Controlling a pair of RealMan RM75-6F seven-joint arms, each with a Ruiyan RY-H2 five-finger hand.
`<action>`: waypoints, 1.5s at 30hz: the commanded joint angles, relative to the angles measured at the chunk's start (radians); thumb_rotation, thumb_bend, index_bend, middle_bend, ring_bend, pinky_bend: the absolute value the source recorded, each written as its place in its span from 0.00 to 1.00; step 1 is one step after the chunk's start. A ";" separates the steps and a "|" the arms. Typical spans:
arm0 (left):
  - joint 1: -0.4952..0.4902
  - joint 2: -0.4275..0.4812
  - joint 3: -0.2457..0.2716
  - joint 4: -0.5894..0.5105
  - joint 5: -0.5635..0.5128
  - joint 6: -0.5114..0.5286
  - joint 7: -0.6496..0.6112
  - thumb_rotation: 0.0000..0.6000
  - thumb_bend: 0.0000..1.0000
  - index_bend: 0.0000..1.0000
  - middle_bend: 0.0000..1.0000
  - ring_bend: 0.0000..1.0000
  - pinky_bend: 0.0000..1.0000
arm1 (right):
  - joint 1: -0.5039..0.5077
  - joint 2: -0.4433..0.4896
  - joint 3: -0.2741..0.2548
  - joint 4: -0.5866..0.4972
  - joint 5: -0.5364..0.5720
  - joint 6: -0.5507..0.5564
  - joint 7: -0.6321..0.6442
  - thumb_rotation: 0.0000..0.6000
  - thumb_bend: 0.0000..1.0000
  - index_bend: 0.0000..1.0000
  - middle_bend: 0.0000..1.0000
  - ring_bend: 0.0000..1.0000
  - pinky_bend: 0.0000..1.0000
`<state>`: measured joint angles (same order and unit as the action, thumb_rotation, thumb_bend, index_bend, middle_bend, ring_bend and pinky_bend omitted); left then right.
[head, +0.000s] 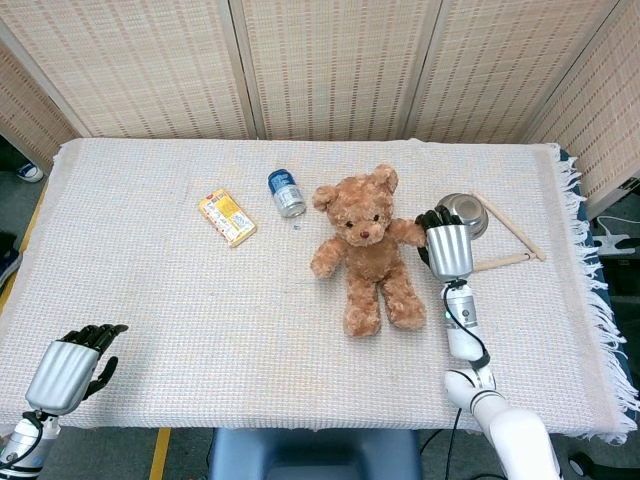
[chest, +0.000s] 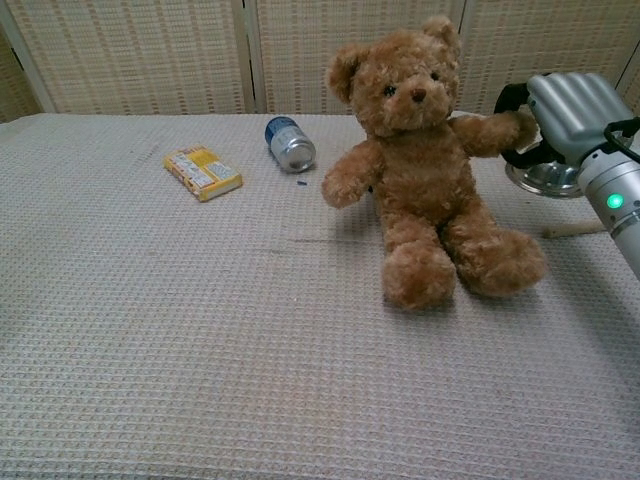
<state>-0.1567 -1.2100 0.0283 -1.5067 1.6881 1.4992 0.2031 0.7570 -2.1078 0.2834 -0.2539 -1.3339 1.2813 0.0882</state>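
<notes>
Head cam sat high, looked steeply down and took in the whole table (head: 150, 290) out to the wicker screens (head: 330, 60). Chest cam sat low near the front edge, looked down at a slant across the cloth, much closer in. Both covered the teddy bear (head: 368, 250), can (head: 286, 193), yellow packet (head: 227, 217) and right hand (head: 446, 246); only the head cam caught the left hand (head: 68, 368).
</notes>
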 joint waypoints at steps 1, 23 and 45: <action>0.000 0.000 0.000 0.001 0.000 0.001 -0.001 1.00 0.44 0.27 0.35 0.36 0.56 | -0.007 -0.007 -0.008 0.005 -0.002 -0.018 -0.001 1.00 0.27 0.46 0.41 0.27 0.51; -0.002 -0.001 0.001 0.001 0.002 -0.003 0.004 1.00 0.44 0.27 0.35 0.36 0.56 | 0.010 -0.017 -0.007 0.028 0.003 -0.011 0.001 1.00 0.27 0.46 0.41 0.27 0.51; -0.003 0.001 0.001 0.002 0.000 -0.005 -0.001 1.00 0.44 0.27 0.35 0.36 0.56 | 0.016 -0.018 -0.002 0.038 0.011 -0.007 -0.002 1.00 0.27 0.46 0.41 0.27 0.51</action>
<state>-0.1599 -1.2092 0.0290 -1.5051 1.6877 1.4939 0.2019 0.7699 -2.1287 0.2777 -0.2128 -1.3254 1.2657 0.0861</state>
